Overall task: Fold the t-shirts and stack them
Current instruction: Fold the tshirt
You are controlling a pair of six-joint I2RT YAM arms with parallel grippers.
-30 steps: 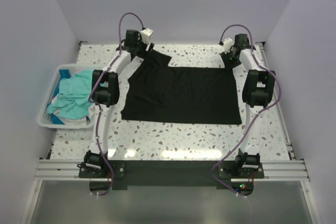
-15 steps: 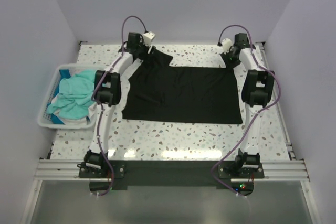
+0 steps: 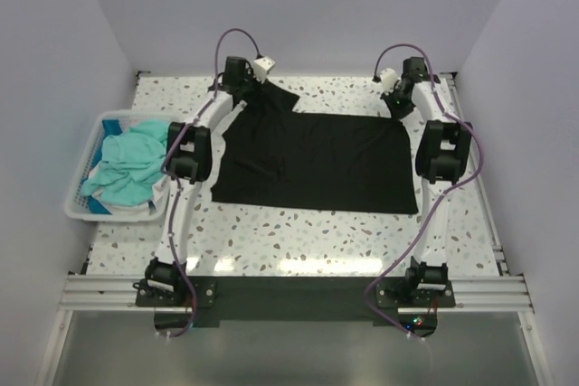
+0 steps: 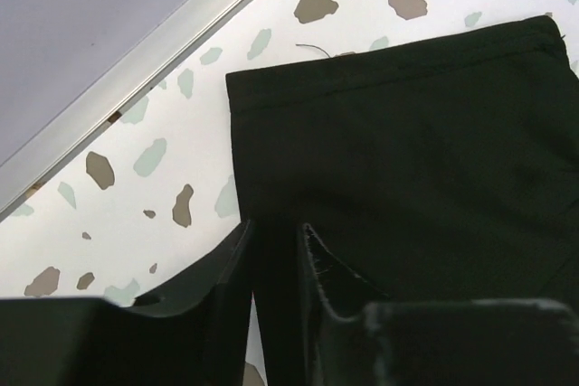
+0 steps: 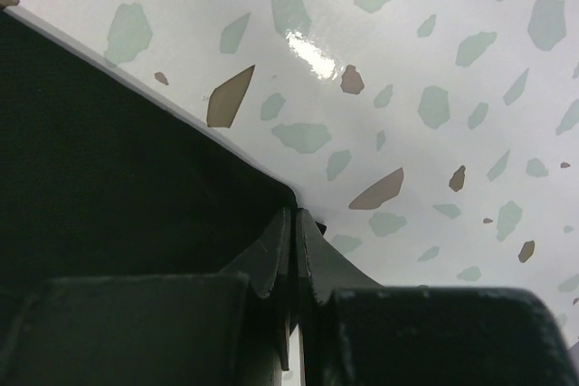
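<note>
Right now a wide, plain black t-shirt (image 3: 317, 160) of soft cloth lies spread flat across the middle of the white table (image 3: 298, 237), whose top is speckled with grey and brown chips. The shirt's near hem runs roughly parallel to the table's near edge. At the far left corner the left gripper (image 4: 276, 228) is closing over the shirt's sleeve. In the left wrist view a strip of black cloth shows in the open gap between the two dark fingers (image 4: 226, 268), and the sleeve lies flat under them. At the far right corner the right gripper (image 5: 294, 216) has its fingers pressed together on the very corner of the black t-shirt. The cloth's edge ends right at the tips, with bare speckled surface beyond. Off to the left, a heap of crumpled teal-turquoise t-shirts (image 3: 127, 164) fills a white slatted plastic basket (image 3: 99, 212). The basket stands at the table's left edge, just beside the left arm and apart from the black t-shirt.
</note>
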